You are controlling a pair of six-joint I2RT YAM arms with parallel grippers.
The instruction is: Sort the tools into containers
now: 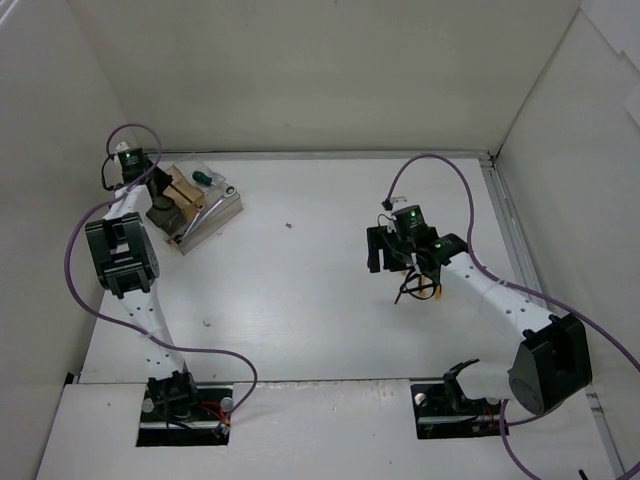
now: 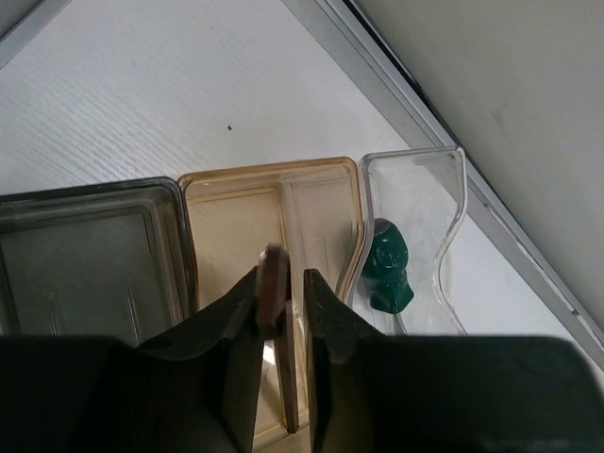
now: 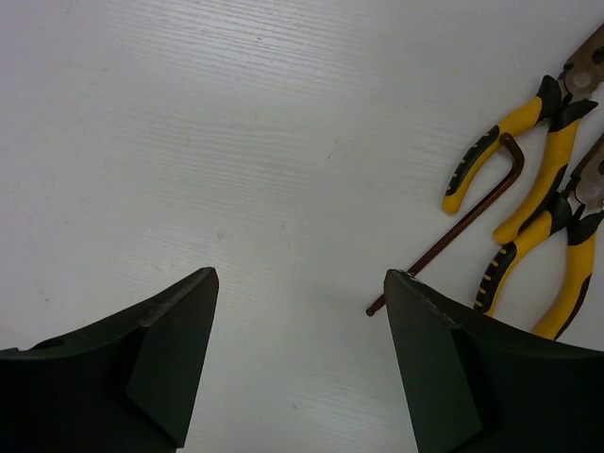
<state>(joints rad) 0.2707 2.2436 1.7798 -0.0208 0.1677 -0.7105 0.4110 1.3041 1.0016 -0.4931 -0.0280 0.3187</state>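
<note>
Containers (image 1: 195,208) sit clustered at the far left of the white surface (image 1: 300,300), with the left arm reaching over them. In the left wrist view, the left gripper (image 2: 281,288) is opening to let go of a thin brown rod (image 2: 274,269), which stands between the fingers directly above the amber container (image 2: 236,203). Just left of that one is a grey-tinted container (image 2: 85,255). Just right of it is a clear container (image 2: 444,189), with a green screwdriver handle (image 2: 387,266) lying inside it. From above, a silver wrench (image 1: 212,208) lies slantwise across the cluster; which compartment it rests in cannot be told.

Well apart, on the right half of the surface, the right gripper (image 3: 300,278) hovers with its fingers spread wide and nothing between them. To its right on the bare surface lie two yellow-handled pliers, the farther pliers (image 3: 552,160) and the nearer pliers (image 3: 571,283), side by side. A brown L-shaped hex key (image 3: 453,231) lies by them, its bent end hooked around a handle of the farther pair and its straight end pointing toward the gripper's right finger (image 3: 444,368).
</note>
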